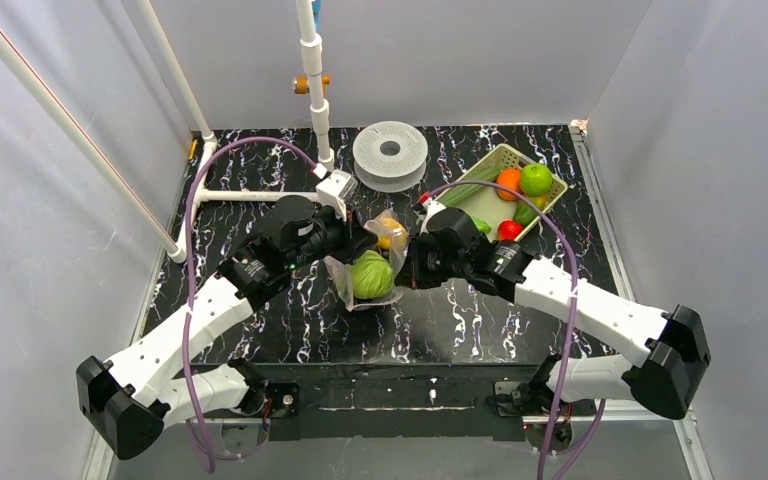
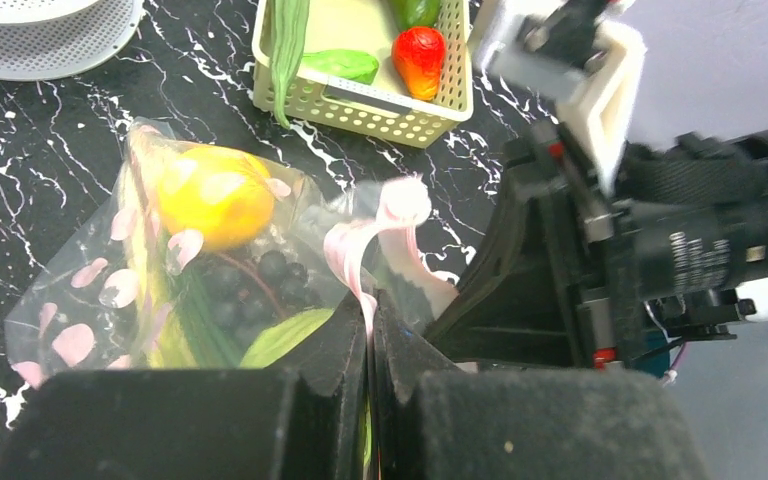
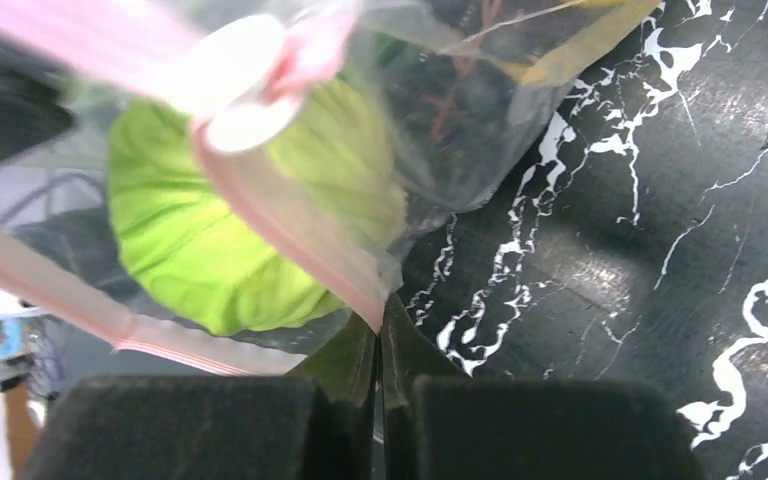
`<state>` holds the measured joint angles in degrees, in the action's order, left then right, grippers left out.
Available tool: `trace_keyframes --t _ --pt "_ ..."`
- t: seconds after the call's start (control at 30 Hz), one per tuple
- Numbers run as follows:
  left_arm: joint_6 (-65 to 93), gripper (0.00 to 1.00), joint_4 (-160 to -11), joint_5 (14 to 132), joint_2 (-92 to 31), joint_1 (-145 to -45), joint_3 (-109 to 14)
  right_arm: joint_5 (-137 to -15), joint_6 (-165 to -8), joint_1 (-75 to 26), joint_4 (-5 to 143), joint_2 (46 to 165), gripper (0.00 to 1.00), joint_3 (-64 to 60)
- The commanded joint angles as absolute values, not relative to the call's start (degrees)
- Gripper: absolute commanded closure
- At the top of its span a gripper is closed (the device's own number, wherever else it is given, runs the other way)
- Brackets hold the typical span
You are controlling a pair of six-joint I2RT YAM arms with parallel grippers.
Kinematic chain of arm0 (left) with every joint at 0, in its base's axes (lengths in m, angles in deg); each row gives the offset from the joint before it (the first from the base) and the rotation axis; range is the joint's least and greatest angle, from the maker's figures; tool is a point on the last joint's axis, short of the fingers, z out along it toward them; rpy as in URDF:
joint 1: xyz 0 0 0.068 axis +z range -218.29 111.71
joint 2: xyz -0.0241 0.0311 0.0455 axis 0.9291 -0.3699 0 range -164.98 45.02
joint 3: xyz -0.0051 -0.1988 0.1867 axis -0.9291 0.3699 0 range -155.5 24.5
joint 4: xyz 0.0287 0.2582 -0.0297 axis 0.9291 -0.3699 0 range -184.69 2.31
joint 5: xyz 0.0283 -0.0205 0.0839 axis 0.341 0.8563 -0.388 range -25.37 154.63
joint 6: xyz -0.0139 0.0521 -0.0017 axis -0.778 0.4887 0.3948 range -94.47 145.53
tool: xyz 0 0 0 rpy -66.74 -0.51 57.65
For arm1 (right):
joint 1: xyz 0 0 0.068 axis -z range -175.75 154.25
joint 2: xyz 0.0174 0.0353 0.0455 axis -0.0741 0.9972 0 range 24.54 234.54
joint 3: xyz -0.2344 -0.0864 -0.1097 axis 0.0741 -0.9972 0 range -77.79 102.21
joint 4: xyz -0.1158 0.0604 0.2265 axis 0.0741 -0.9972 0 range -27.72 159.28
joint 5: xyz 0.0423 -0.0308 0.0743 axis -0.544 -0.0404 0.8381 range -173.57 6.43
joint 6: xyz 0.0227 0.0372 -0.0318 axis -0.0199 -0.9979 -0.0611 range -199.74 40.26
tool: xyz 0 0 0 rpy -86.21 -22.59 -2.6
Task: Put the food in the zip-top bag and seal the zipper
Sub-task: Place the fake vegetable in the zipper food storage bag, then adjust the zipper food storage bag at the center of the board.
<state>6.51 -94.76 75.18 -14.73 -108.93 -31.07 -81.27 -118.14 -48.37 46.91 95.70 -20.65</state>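
Observation:
The clear zip-top bag [image 1: 370,262] hangs between my two grippers at mid-table. It holds a pale green round head [image 1: 371,275], a yellow piece [image 2: 213,195] and a dark purple cluster [image 2: 260,280]. My left gripper [image 2: 370,300] is shut on the pink zipper strip [image 2: 355,250] at the bag's left end. My right gripper [image 3: 380,305] is shut on the zipper strip [image 3: 290,245] at the other end. The green head [image 3: 220,230] shows through the plastic in the right wrist view. A long pale-green stalk [image 1: 470,192] lies in the basket.
The yellow-green lattice basket [image 1: 552,178] at the back right holds an orange ball [image 1: 508,183], a bright green apple [image 1: 535,178] and a red piece [image 1: 509,230]. A white filament spool [image 1: 390,152] lies at the back centre. A white pipe frame [image 1: 312,80] stands at back left.

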Motion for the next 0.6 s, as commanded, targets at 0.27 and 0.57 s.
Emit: trace_keyframes --t 0.27,0.57 --pt "8.88 1.0 -134.82 77.4 -24.14 -108.95 -69.19 -56.78 -135.63 -40.05 45.32 94.17 0.99 -4.68" --pt "-5.97 1.0 -136.93 73.84 -17.83 -108.93 -51.74 -54.52 -137.91 -40.05 53.08 92.8 0.99 -16.83"
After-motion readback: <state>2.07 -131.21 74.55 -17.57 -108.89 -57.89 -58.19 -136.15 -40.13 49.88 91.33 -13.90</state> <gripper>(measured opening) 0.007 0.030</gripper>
